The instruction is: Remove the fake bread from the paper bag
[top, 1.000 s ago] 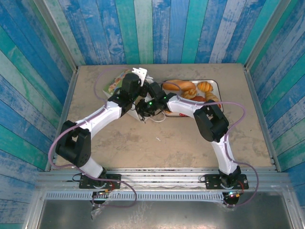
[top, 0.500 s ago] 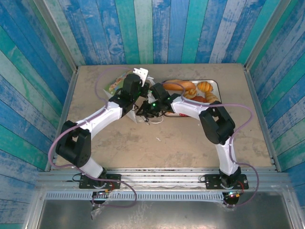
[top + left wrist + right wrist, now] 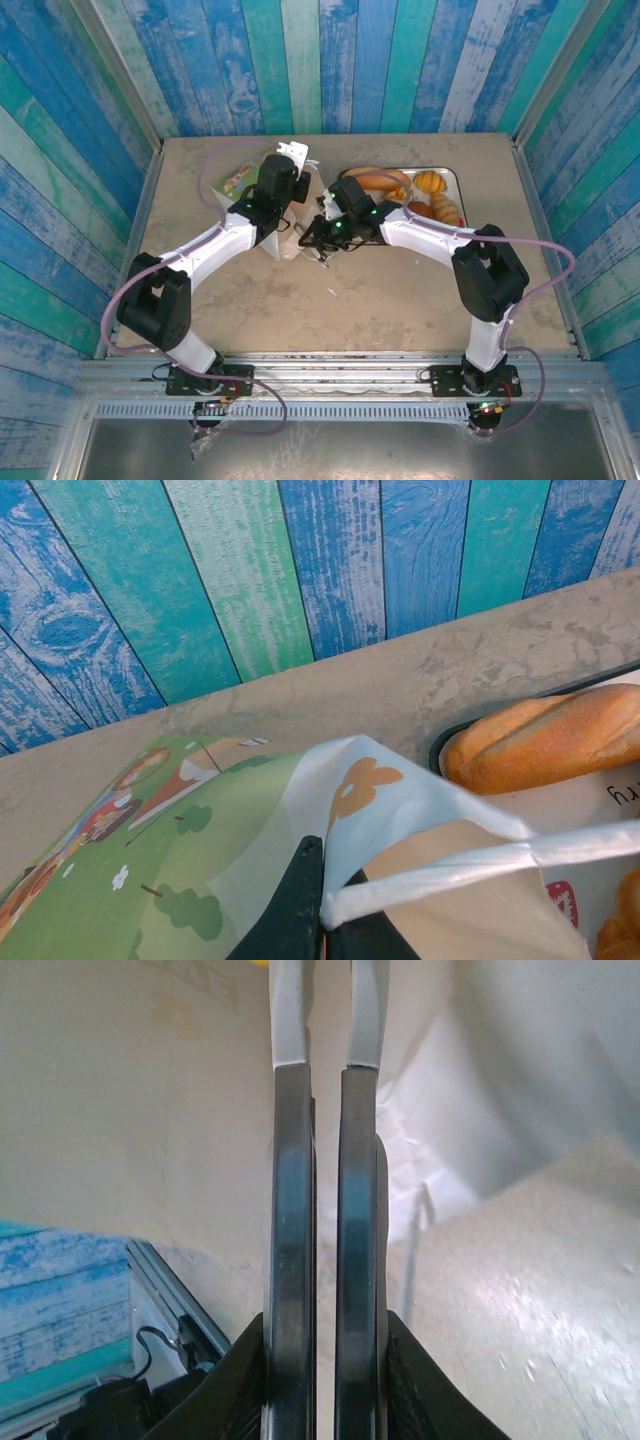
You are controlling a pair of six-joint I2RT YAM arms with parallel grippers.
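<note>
at the far end of the table (image 3: 400, 300), the left gripper (image 3: 322, 912) stays clamped on a white loop handle (image 3: 470, 865) of the paper bag (image 3: 405, 800), holding its mouth toward the other arm. the right gripper (image 3: 325, 1360), grasping the metal tongs (image 3: 290, 1210), has just squeezed them nearly shut. its elbow has swung out to the right as the wrist draws back from the bag toward the tray (image 3: 457, 178). several pieces of fake bread (image 3: 377, 181) already lie on that tray, just beside the bag. only a bit of a yellow piece is visible at the tong tips and the bag's inside is hidden, so whether this pull brings out another pastry cannot be told.
</note>
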